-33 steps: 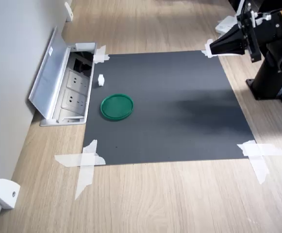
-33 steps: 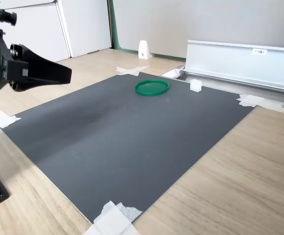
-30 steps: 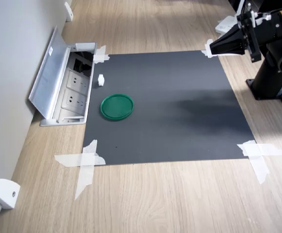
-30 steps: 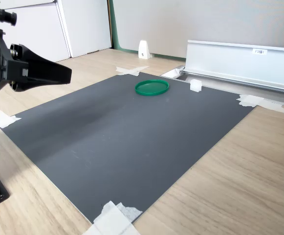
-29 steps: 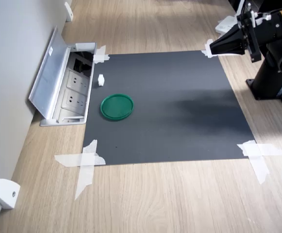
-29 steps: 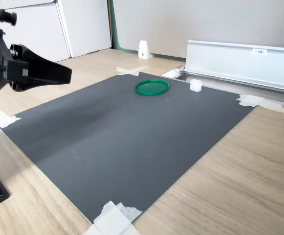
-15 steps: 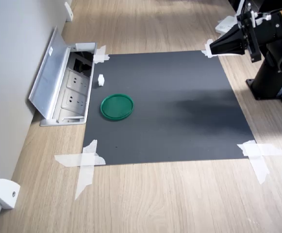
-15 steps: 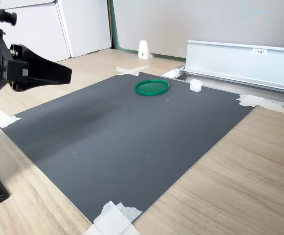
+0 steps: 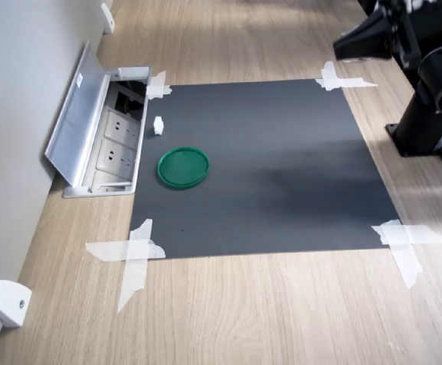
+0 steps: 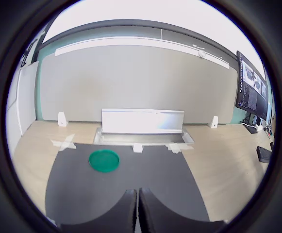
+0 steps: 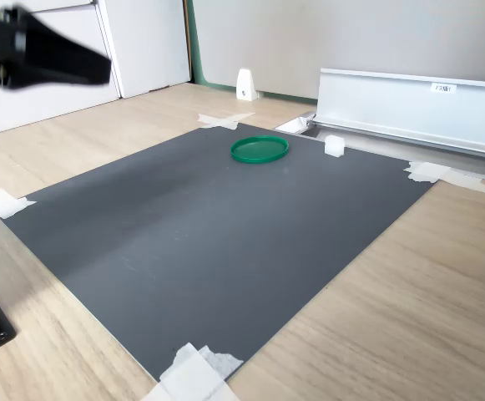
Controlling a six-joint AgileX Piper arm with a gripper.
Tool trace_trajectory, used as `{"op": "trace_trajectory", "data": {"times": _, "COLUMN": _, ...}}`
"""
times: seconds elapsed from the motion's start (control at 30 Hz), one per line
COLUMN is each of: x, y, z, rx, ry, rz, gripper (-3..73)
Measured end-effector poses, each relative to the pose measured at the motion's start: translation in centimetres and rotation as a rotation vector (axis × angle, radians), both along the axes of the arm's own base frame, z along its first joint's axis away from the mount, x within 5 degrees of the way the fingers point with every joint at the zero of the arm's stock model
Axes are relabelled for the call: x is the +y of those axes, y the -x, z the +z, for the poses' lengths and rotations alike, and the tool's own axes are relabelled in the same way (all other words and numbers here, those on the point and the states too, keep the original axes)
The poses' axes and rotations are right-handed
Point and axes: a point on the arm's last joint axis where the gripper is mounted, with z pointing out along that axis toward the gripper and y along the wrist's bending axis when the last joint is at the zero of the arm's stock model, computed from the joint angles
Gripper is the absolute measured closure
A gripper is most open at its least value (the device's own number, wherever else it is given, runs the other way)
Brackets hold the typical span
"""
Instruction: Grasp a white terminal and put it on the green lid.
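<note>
One thing matters: your gripper (image 10: 137, 208), fingers pressed together and empty, has the white terminal (image 10: 138, 148) straight ahead, well apart, just beyond the green lid (image 10: 104, 160).

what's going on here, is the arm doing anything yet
Not much yet. The arm's end effector is shut, holds nothing, and hangs high above the near edge of the dark mat, far from the parts. The white terminal sits on the mat by the open socket box, beside but apart from the green lid. Nothing has been grasped.
</note>
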Motion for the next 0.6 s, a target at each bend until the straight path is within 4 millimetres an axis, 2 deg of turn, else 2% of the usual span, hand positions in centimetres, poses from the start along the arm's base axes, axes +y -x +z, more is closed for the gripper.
{"op": "trace_trajectory", "data": {"times": 0.17, "x": -0.1, "y": -2.1, "z": 3.8, "rx": 0.053, "ry": -0.009, "rz": -0.001, "gripper": 70.3}}
{"op": "trace_trajectory", "data": {"times": 0.33, "x": -0.3, "y": -4.6, "z": 6.3, "rx": 0.111, "ry": -0.018, "rz": -0.001, "gripper": 70.3}}
{"op": "trace_trajectory", "data": {"times": 0.43, "x": -0.4, "y": -6.6, "z": 6.7, "rx": 0.164, "ry": -0.026, "rz": -0.001, "gripper": 70.3}}
{"op": "trace_trajectory", "data": {"times": 0.6, "x": -0.5, "y": -10.0, "z": 6.3, "rx": 0.274, "ry": -0.071, "rz": 0.005, "gripper": 70.3}}
